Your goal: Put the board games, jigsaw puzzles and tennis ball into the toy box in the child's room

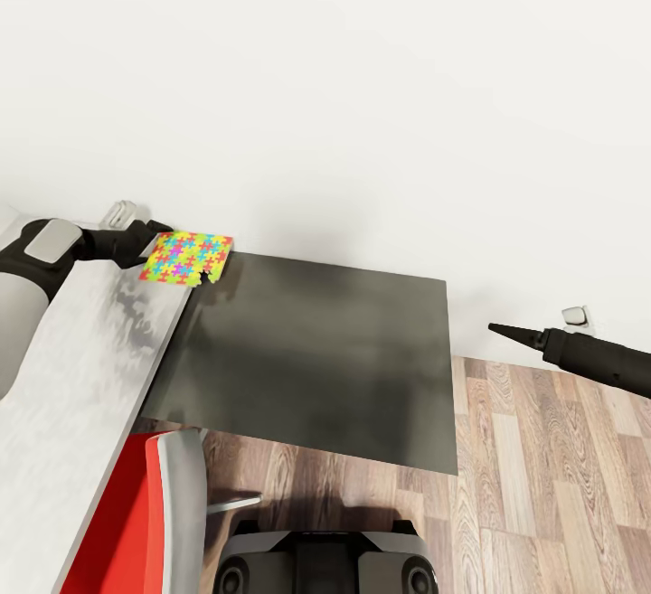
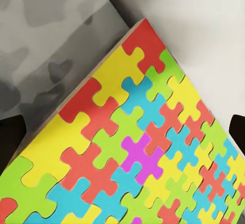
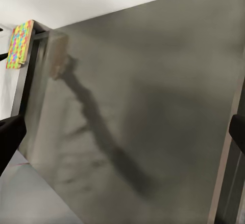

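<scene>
Left fingers [image 1: 152, 241] open at a jigsaw puzzle [image 1: 186, 258]

The puzzle rests on the far corner of the pale tabletop [image 1: 81, 350], jutting past it above the dark cabinet [image 1: 316, 359]. Right fingers [image 1: 508, 332] are wide open over the wood floor [image 1: 551, 476], holding nothing.

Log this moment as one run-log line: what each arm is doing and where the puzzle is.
left gripper: open at jigsaw puzzle on table edge, beside dark cabinet | right gripper: empty, over floor | toy box: not visible
</scene>
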`<state>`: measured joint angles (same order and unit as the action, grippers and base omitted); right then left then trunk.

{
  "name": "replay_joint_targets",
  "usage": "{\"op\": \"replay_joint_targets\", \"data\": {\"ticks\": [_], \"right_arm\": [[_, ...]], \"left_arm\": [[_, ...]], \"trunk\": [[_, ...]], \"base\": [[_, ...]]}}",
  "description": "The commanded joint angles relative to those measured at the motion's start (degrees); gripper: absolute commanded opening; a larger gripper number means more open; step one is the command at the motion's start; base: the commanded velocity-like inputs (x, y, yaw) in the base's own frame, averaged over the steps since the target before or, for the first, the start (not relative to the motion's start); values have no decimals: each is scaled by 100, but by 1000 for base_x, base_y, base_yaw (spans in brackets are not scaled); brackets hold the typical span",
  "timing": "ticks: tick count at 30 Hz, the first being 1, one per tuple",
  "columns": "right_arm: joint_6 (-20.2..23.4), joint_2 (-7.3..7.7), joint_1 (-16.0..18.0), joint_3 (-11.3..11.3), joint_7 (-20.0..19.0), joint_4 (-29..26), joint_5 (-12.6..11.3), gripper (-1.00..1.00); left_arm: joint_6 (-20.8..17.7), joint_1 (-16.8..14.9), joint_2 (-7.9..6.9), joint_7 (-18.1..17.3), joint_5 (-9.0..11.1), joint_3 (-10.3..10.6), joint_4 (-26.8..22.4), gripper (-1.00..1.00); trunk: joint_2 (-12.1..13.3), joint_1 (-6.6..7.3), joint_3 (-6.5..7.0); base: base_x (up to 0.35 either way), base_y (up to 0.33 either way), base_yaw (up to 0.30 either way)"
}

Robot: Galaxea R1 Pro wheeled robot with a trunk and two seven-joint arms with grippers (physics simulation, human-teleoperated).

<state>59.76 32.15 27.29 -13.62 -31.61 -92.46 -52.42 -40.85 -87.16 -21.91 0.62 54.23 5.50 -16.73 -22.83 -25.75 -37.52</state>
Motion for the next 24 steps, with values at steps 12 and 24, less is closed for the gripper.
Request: {"op": "replay_joint_targets", "data": {"ticks": [12,24], "right_arm": [[24,1,5,-8,-44,0,39,100],[24,-3,5,-20,-72,0,39,100]], "left_arm": [[-3,42,-72,-6,35,41,-2,100],[-14,86,-587,-86,87,39,-13,100]], "trunk": [[-9,-3,-7],[-9,-3,-7]], "base": [[0,0,0],[0,0,0]]}}
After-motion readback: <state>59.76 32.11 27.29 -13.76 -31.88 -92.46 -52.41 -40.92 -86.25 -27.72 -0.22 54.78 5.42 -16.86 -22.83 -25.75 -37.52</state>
